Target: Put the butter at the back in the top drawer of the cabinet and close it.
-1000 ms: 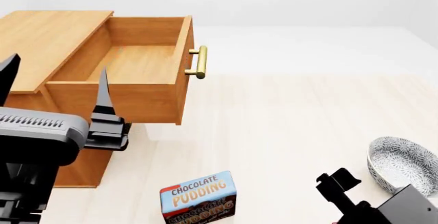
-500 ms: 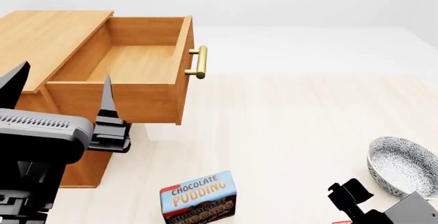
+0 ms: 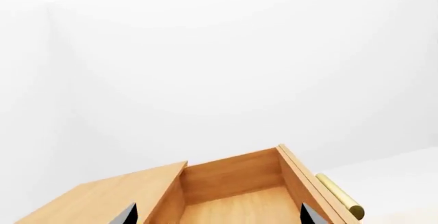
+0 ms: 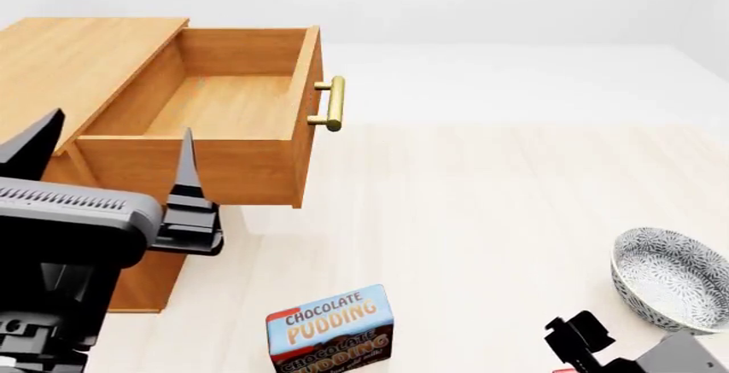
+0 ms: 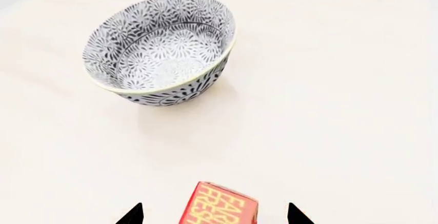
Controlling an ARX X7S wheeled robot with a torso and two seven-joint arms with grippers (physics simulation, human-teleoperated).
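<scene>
so over the last second the right tool (image 5: 213, 215) has dropped low toward the near edge of the worktop (image 4: 490, 211), and now its two tips sit apart on either side of the butter (image 5: 220, 205), not clamped yet. the box lies flat just short of the patterned bowl (image 5: 161, 49). looks to me like the grab is next. the left tool (image 4: 108, 160) crept right a bit, tips apart, hanging by the top drawer (image 4: 217, 104), which is pulled out of the cabinet (image 4: 80, 66) and has nothing in it. pudding box (image 4: 330, 329) untouched.
</scene>
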